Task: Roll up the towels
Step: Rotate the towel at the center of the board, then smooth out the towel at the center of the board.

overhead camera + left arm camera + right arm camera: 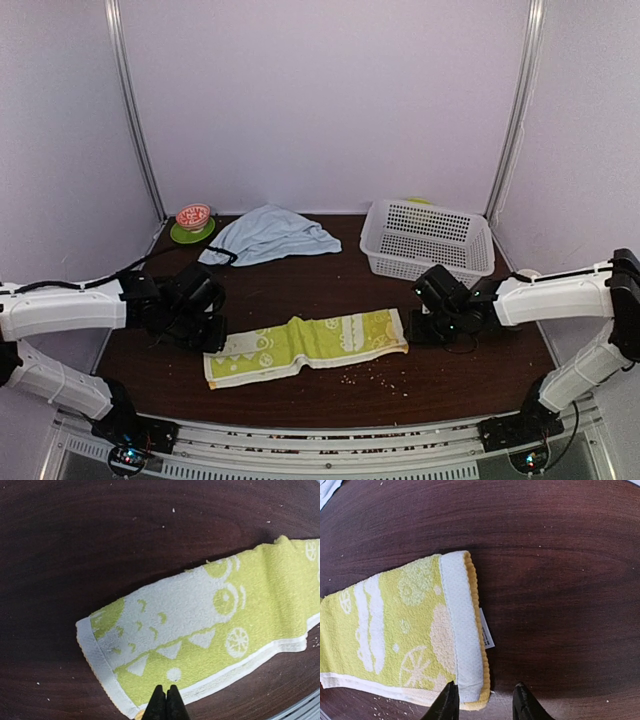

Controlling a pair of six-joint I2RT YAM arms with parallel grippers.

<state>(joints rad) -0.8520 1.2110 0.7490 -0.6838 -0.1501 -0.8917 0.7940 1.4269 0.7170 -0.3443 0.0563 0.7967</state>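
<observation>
The lime-green towel with white figures lies flat and lengthwise across the dark table, folded into a long strip. My left gripper is at its left end. In the left wrist view the left gripper is shut, its tips pressed together over the near white hem of the green towel. My right gripper is at the right end. In the right wrist view the right gripper is open, straddling the near corner of the towel's white hem, beside a small tag. The pale-blue towel lies crumpled at the back.
A white perforated basket stands at the back right. A small red-patterned bowl sits on a green saucer at the back left. Crumbs are scattered on the table in front of the green towel.
</observation>
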